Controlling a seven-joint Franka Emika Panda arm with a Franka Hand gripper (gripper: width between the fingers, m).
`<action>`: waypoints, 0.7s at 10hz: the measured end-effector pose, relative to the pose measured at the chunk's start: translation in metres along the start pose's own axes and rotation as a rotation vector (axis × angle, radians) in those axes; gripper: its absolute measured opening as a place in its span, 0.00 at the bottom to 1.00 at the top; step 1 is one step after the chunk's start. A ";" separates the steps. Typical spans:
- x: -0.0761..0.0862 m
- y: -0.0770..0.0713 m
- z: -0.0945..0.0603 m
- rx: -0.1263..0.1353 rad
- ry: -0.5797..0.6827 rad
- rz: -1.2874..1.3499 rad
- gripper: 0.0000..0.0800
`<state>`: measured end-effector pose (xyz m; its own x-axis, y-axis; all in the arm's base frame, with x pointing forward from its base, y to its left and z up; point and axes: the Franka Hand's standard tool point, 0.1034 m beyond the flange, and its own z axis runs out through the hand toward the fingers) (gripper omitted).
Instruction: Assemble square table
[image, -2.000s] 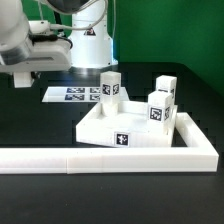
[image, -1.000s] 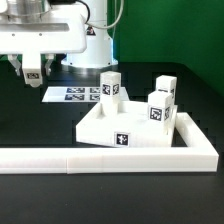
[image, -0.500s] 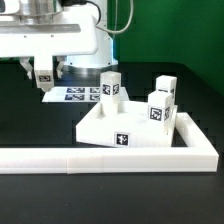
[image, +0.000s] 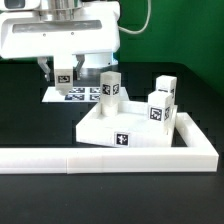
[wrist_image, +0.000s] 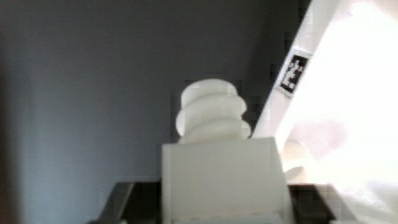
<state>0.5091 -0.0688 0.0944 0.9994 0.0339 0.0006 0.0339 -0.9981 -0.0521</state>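
Note:
The square table's white slab (image: 110, 126) lies on the black table with a tag on its front side. Three tagged white legs stand on it: one at the back left (image: 110, 88), two at the right (image: 165, 88) (image: 158, 110). My gripper (image: 63, 78) hangs above the table to the exterior view's left of the slab, shut on a fourth tagged leg (image: 63, 76). In the wrist view this leg (wrist_image: 217, 130) sticks out from between the dark fingers (wrist_image: 135, 202), its ribbed screw end pointing away from the gripper (wrist_image: 221, 208).
The marker board (image: 80, 95) lies flat behind the slab, beyond my gripper. A long white L-shaped rail (image: 100, 157) runs along the front and up the slab's right side. In the wrist view a bright white surface with a tag (wrist_image: 297, 72) fills one side.
The arm has carried the held leg toward the exterior view's right, from near the left edge to above the bare table in front of the marker board, closer to the slab. The grip has not changed.

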 end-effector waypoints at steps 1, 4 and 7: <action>0.000 0.000 0.000 0.000 0.000 0.000 0.36; -0.001 -0.008 0.003 0.009 0.004 0.010 0.36; 0.024 -0.030 0.002 0.014 0.027 -0.023 0.36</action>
<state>0.5316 -0.0376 0.0938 0.9981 0.0548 0.0293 0.0566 -0.9962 -0.0655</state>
